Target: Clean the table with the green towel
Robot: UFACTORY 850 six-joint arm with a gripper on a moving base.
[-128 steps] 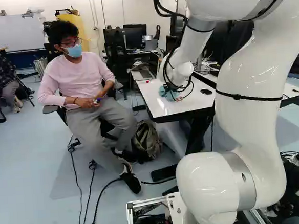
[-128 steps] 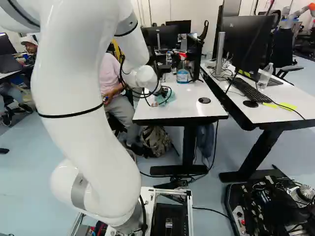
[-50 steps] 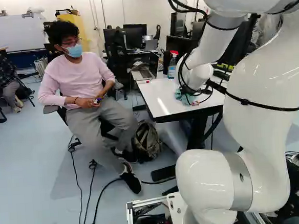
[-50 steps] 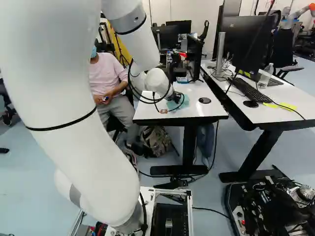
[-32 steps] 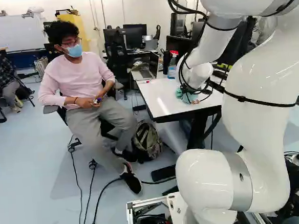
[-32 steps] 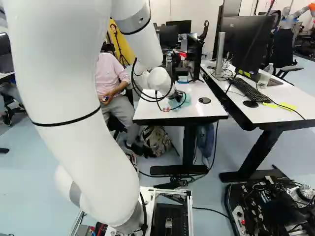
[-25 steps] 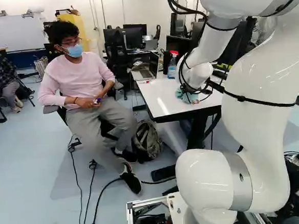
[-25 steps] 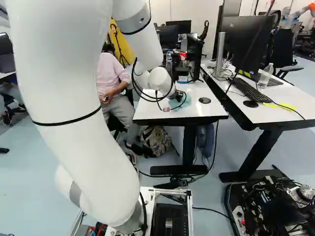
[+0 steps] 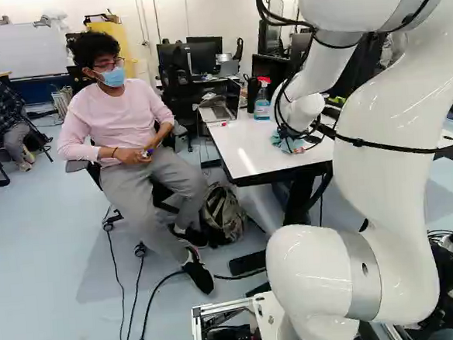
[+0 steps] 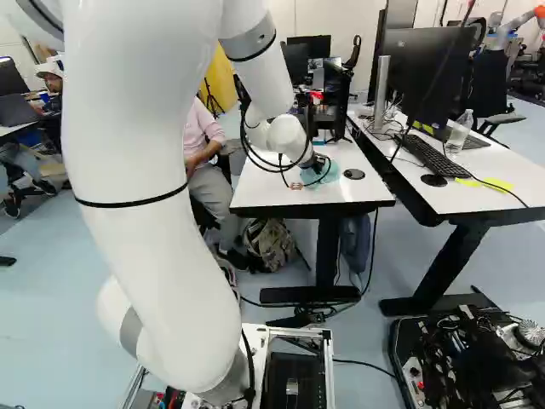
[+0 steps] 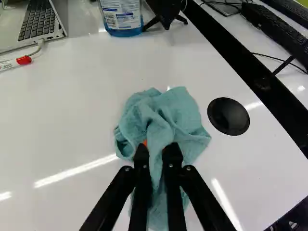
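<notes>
Marker (image 11: pixel 23 60): ten o'clock from the gripper (image 11: pixel 156 147), twelve being straight ahead; a wide wipe could roll it.
Spray bottle (image 11: pixel 122 17): past eleven; a long push could tip it.
Green towel (image 11: pixel 183 110): on the table (image 11: pixel 72 96), beneath the gripper, bunched fold clamped between both fingers (rather teal, from where I stand); drag could pull it loose.
Black cap (image 11: pixel 228 116): two o'clock, close by; its rim could snag the towel.

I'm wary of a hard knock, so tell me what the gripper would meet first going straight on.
Most likely the towel, whose folds spread just ahead of the gripper; the table under it would come next. How much cloth lies between the fingertips and the table is hard to judge.
</notes>
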